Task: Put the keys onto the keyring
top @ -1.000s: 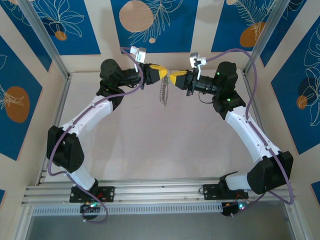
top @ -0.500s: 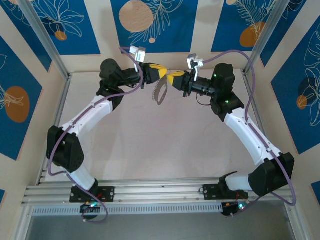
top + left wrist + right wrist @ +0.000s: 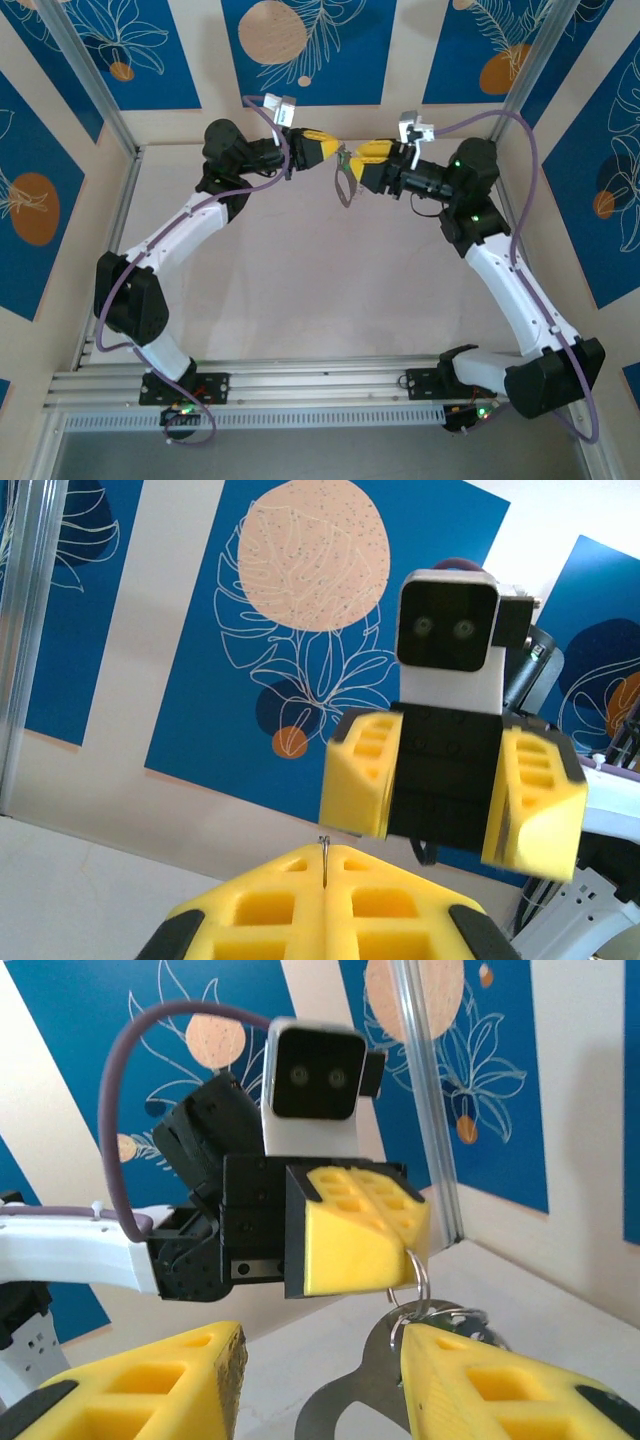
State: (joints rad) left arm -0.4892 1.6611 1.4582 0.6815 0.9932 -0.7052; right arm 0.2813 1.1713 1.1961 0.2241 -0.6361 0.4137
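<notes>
Left gripper: yellow fingers pressed tight together, nipping a thin grey wire at their tips. From the left wrist, that wire stands up out of the seam between the two pads. It belongs to the keyring, an oval loop hanging down from those fingertips, held up off the table at its far end, near the back wall. Keys: a small silvery bunch, seen from the right wrist, sitting just below a little wire loop that comes out from under the left fingertip. They are partly hidden behind the right gripper's own finger. Cannot tell whether they are threaded on that wire or only lie against it. A flat curved grey metal piece sits close to the lens in the gap between the right fingers; blurred, cannot tell which item it is part of. Right gripper: fingers partly open, facing the left gripper tip to tip, with the hanging keyring between the two. Both arms reach in from the sides over the pale tabletop. A purple cable arches over the left wrist. Behind: blue wall panel with white leaf outlines and a peach disc, and an aluminium frame post at the corner.
</notes>
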